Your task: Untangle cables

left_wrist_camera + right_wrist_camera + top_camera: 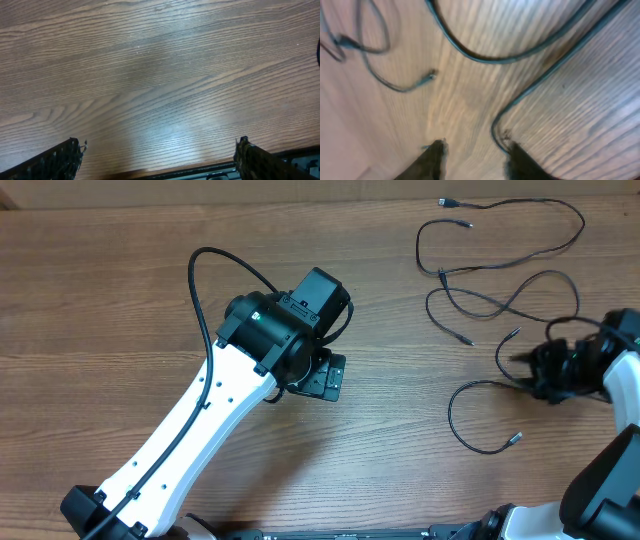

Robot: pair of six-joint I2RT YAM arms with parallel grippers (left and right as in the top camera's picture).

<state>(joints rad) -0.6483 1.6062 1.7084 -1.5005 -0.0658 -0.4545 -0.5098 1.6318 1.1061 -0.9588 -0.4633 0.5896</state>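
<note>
Several thin black cables lie loose on the wooden table at the right: a long strand [500, 220] at the back, a loop [470, 305] below it, and a curl [460, 420] ending in a small plug. My right gripper [522, 365] sits among them, open. In the right wrist view its fingers [476, 150] stand apart, and a cable [496, 132] bends down along the inner edge of the right finger without being pinched. Another cable [495, 59] arcs ahead, with a plug end [427, 77] at the left. My left gripper [160, 150] is wide open over bare wood, far from the cables.
The left arm [200, 430] stretches diagonally across the table's left half, its own thick black cable [200, 280] looping above it. The table's front edge [200, 167] shows just below the left fingers. The right arm [620, 420] comes in from the right edge.
</note>
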